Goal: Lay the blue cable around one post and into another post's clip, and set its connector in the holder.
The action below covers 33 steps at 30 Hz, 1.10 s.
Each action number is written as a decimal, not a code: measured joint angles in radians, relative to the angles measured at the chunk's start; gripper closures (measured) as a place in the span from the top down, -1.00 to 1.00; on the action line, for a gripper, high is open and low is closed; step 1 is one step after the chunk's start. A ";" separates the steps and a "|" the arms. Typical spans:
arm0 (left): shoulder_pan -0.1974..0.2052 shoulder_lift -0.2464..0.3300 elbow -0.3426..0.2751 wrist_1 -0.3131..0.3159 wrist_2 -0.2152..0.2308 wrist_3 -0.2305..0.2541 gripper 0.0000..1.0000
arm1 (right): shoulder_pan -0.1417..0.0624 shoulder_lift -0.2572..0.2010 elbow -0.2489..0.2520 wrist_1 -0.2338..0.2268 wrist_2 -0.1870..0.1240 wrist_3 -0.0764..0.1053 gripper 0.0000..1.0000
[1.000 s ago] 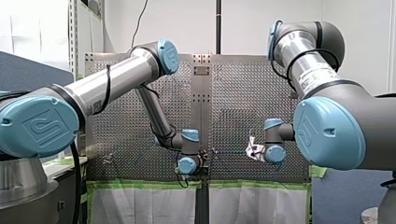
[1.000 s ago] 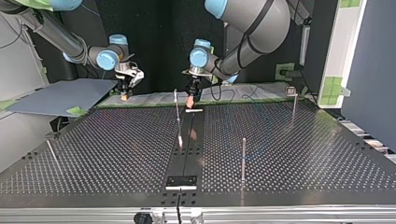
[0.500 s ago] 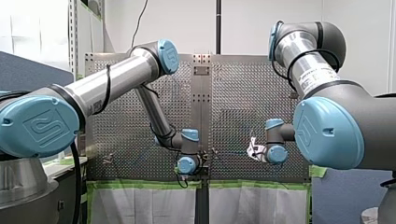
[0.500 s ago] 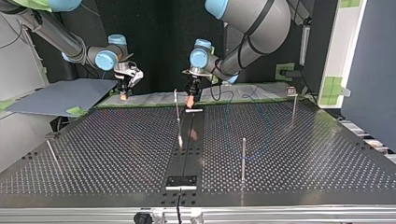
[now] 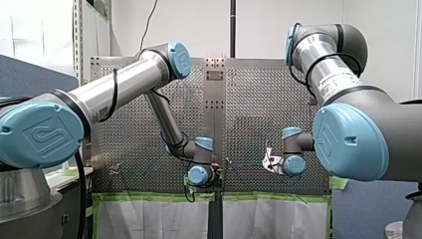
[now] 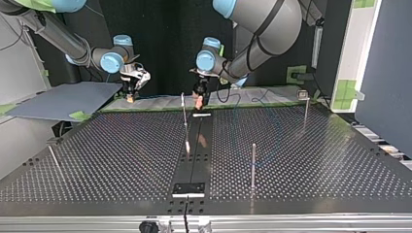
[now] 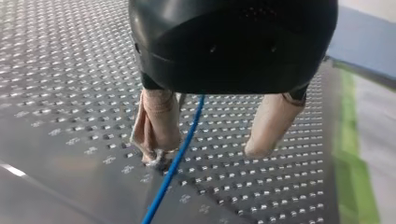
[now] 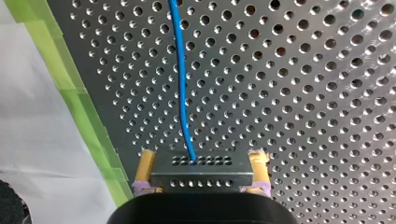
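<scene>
At the top view's left my right gripper (image 6: 129,96) is clenched on the connector (image 8: 201,176), its yellow pads (image 8: 259,163) pressing the two ends; the blue cable (image 8: 182,93) leaves the connector and runs over the table (image 6: 316,160) away from this gripper; in the middle my left gripper (image 7: 205,153) is released, its beige pads (image 7: 156,126) wide apart, and the cable only passes between them, close to one pad; the middle post (image 6: 184,116) stands just beside this gripper, and the right post (image 6: 253,162) is well apart; I cannot tell that the cable is around any post; the danger, I think, is the loose cable: if the left arm moves before closing, the cable can slip out from the fingers; if the right arm pulls meanwhile, the line can go tight, drag across the holes and twist the connector in its grip
</scene>
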 joint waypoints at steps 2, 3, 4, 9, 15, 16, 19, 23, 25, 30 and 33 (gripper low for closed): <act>-0.003 0.003 -0.005 -0.019 0.004 0.020 1.00 | 0.000 0.000 0.000 0.000 0.000 0.000 -1.00; -0.005 0.005 -0.009 -0.025 0.005 0.030 1.00 | 0.000 0.001 0.000 0.000 0.000 0.000 -1.00; -0.006 0.007 -0.014 -0.030 0.006 0.039 1.00 | 0.000 0.001 0.000 0.000 0.000 0.000 -1.00; -0.006 0.043 -0.059 -0.017 0.007 0.086 1.00 | -0.003 0.002 0.000 0.000 -0.001 -0.001 -1.00; -0.011 0.084 -0.109 0.001 0.005 0.121 1.00 | -0.005 0.003 0.000 -0.003 -0.011 0.000 -1.00; -0.012 0.086 -0.112 0.000 0.005 0.126 1.00 | -0.005 0.003 0.000 -0.002 -0.012 0.001 -1.00; -0.014 0.090 -0.117 -0.004 0.005 0.135 1.00 | -0.007 0.004 0.000 -0.001 -0.014 0.003 -1.00; -0.020 0.090 -0.118 -0.018 0.011 0.143 1.00 | -0.007 0.005 0.000 -0.001 -0.015 0.004 -1.00; -0.023 0.091 -0.119 -0.026 0.013 0.150 1.00 | -0.008 0.006 0.000 -0.001 -0.015 0.003 -1.00; -0.029 0.110 -0.148 -0.026 0.020 0.166 1.00 | -0.008 0.008 0.000 -0.001 -0.015 0.003 -1.00; -0.033 0.133 -0.174 -0.011 0.022 0.168 1.00 | -0.008 0.010 0.000 -0.002 -0.016 0.003 -1.00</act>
